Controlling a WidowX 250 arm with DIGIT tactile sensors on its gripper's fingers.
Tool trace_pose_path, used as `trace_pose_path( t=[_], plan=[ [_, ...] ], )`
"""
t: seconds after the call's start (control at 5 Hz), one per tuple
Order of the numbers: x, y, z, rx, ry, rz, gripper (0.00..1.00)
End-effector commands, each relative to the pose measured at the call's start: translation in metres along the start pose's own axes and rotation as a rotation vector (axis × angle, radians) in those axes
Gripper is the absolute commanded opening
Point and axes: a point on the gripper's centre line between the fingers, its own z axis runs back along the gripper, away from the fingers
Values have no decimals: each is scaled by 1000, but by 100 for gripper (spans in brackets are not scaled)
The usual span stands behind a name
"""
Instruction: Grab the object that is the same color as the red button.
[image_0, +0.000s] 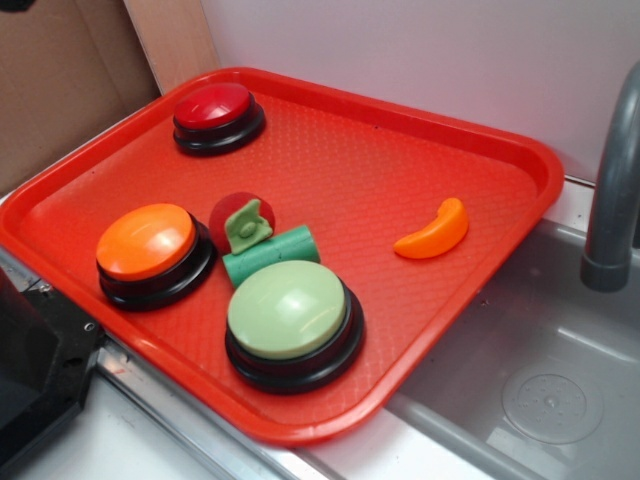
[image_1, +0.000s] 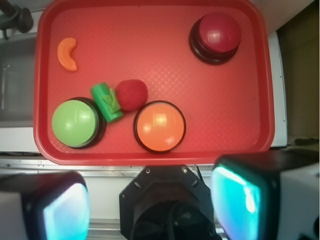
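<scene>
The small dark-red toy fruit (image_0: 232, 209) with a light-green leafy piece lies on the red tray (image_0: 400, 150), between the orange-topped button and the green cylinder; it also shows in the wrist view (image_1: 132, 94). The red button (image_0: 215, 112) stands at the tray's far left corner, and in the wrist view (image_1: 216, 35) at upper right. My gripper (image_1: 150, 200) is open and empty, its two teal pads wide apart. It hangs high above the tray's near edge, well away from the fruit. It is out of the exterior view.
A green cylinder (image_0: 272, 257) touches the fruit. An orange-topped button (image_0: 150, 245) and a pale-green-topped button (image_0: 290, 315) flank them closely. An orange crescent (image_0: 433, 231) lies to the right. A sink (image_0: 540, 380) and grey faucet (image_0: 612, 190) are right of the tray. A black robot part (image_0: 30, 370) sits at lower left.
</scene>
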Motion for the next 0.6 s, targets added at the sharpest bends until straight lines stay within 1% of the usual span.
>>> trace_pose_path(
  t=[0.0,0.2,0.4],
  plan=[
    [0,0,0,0,0,0,100],
    [19,1,-34,-13,-21,8,100],
    [33,-3,-73,1,-64,11,100]
  ],
)
